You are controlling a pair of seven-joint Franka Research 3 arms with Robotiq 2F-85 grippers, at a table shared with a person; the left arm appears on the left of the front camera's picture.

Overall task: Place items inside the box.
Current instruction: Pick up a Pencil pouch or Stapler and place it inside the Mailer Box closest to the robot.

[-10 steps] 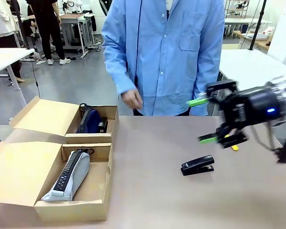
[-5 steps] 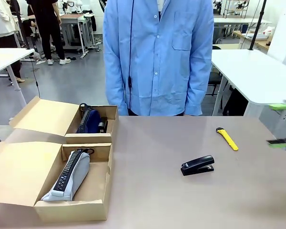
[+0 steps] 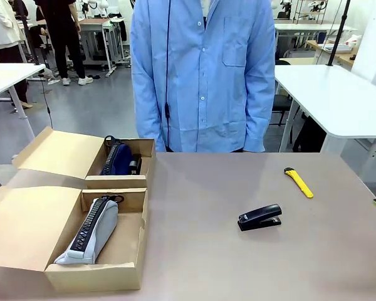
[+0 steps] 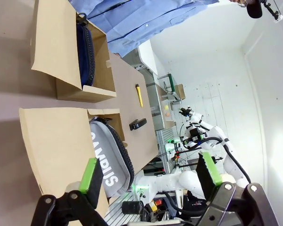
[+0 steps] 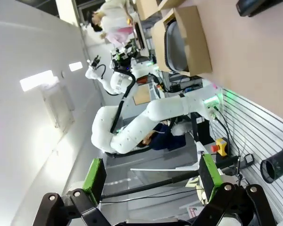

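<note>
- Black stapler (image 3: 259, 217) is lying alone on the table (image 3: 207, 269), right of centre and well apart from both cardboard boxes at the left.
- Its long axis is running roughly left-right across the table, with the right end tipping slightly toward the person.
- Right gripper (image 5: 151, 173) is standing wide open with nothing between its green pads (image 5: 94, 174). In the front view both pads are poking in at the right edge, so I judge this arm the nearer one: the stapler lies to its left and the boxes are farther left again.
- Left gripper (image 4: 148, 172) is open and empty too, hanging by the near box (image 3: 133, 251) (closer to the drop-off than to the stapler).
- Grey pencil case (image 3: 91, 230) is already lying in the near box, leaving bare floor on its right side.
- Navy pencil case (image 3: 117, 158) is sitting in the far box (image 3: 116, 182), with something small and black beside it that I cannot identify.
- Yellow utility knife (image 3: 299, 182) is lying near the stapler on the person's side, not touching it.
- Likely next move: a grasp across the stapler's narrow width, then a carry leftward.
</note>
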